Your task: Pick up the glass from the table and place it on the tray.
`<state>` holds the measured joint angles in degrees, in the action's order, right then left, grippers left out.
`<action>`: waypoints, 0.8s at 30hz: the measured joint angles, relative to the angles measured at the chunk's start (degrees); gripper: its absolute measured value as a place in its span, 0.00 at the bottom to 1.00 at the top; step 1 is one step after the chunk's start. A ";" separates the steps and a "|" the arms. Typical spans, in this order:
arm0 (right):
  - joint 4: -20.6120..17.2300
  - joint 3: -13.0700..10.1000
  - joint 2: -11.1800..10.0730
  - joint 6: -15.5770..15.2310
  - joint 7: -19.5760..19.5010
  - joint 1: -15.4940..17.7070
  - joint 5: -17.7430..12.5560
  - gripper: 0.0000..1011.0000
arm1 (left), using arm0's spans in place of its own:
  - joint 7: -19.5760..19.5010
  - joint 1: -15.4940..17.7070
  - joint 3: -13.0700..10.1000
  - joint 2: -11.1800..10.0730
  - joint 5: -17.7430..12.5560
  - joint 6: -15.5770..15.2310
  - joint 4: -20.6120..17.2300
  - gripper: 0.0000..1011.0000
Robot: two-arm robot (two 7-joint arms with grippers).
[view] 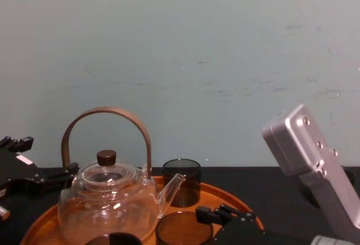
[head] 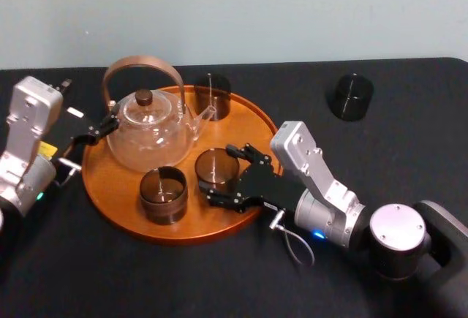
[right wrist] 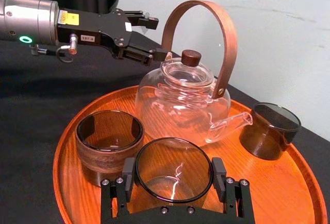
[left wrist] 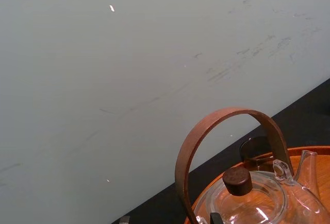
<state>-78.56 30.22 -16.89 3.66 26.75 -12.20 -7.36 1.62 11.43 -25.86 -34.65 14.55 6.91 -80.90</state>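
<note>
I saw the table [head: 219,281] matte black and the wall [view: 225,42] pale grey-green with faint scuff streaks. The tray [head: 121,205] was warm orange-brown wood. The teapot [head: 150,135] was clear, its handle mid-brown and its knob dark brown. The glass [right wrist: 174,157] was smoky brown, as were the front cup [right wrist: 109,147] and back cup [right wrist: 269,130]; the far cup [head: 350,96] read almost black (barely distinct against that table). The right gripper [right wrist: 174,171] and left gripper [right wrist: 154,38] were black on silver arms, the left arm bearing a yellow label and a green light.
</note>
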 joint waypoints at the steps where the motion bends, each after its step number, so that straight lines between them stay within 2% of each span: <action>1: 0.03 0.08 0.03 -0.04 0.03 0.00 0.01 0.91 | 0.00 0.00 0.00 0.00 0.00 0.00 0.00 1.00; 24: 0.50 0.61 0.38 -1.18 -0.55 -0.02 0.41 0.91 | 0.00 0.00 0.00 0.00 0.00 0.00 0.00 1.00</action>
<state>-78.05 30.84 -16.51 2.48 26.21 -12.22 -6.95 1.62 11.43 -25.86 -34.65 14.55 6.91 -80.90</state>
